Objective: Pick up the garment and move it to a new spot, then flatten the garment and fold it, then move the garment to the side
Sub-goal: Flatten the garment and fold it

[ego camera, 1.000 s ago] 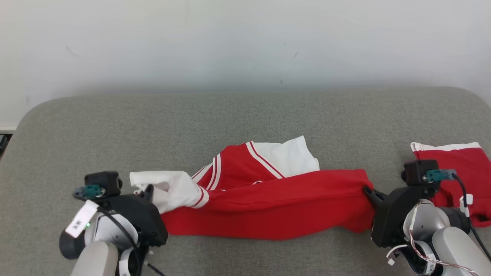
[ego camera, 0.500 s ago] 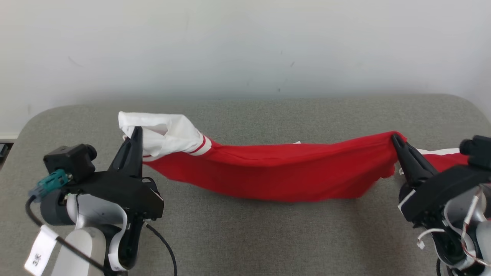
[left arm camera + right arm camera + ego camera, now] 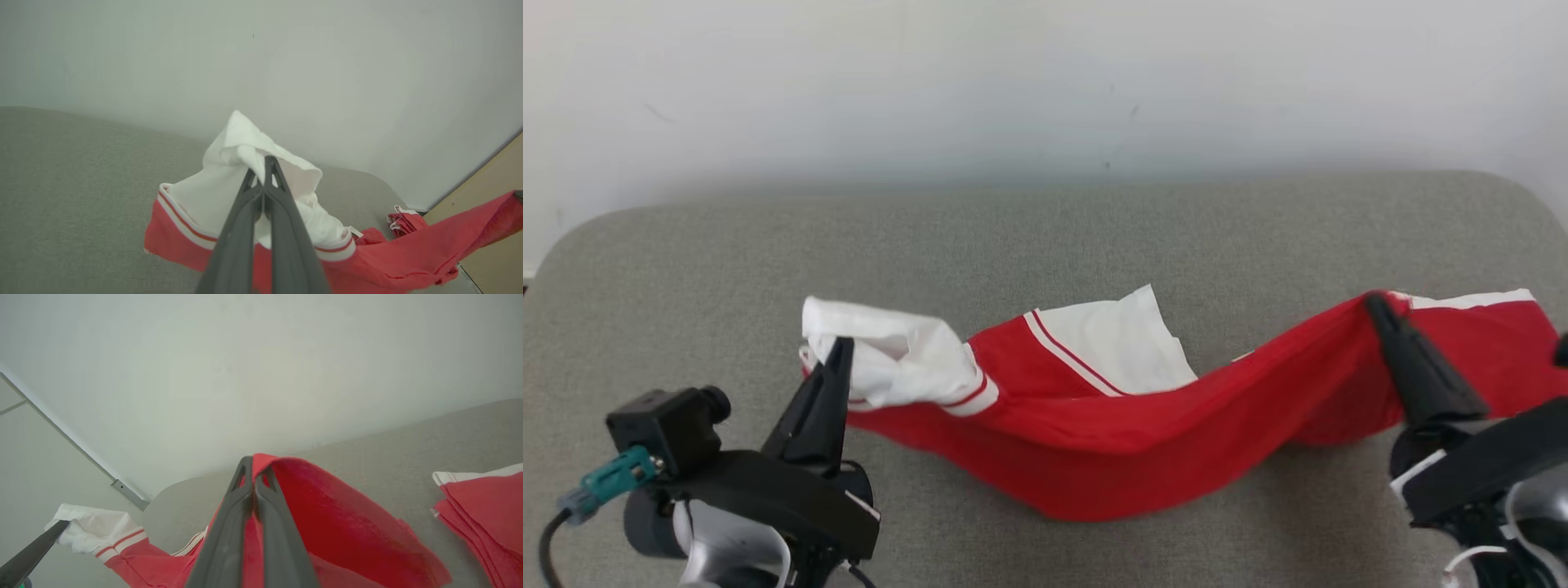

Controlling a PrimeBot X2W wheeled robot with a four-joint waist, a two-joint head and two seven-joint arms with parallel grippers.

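The garment [image 3: 1111, 425] is red with white sleeves and red-white striped trim. It hangs stretched between my two grippers, its middle sagging onto the grey padded table [image 3: 1045, 237]. My left gripper [image 3: 843, 345] is shut on the white sleeve end at the left, and the left wrist view shows its fingers [image 3: 265, 161] pinching the white cloth [image 3: 192, 200]. At the right, my right gripper [image 3: 1376, 300] is shut on the red edge, with the fabric [image 3: 339, 506] draped over its tips [image 3: 253, 461]. A white sleeve panel [image 3: 1111, 339] lies on the table behind the span.
A second red garment, folded and white-edged [image 3: 1494, 327], lies at the table's right end just behind my right gripper; it is also in the right wrist view [image 3: 482, 506]. A pale wall [image 3: 1045, 82] runs behind the table. Bare grey surface lies at the far left and back.
Both grippers raised the garment's ends off the table. In the last half second the stretched span has slackened, so its middle now sags to the surface and the white sleeve panel shows again.
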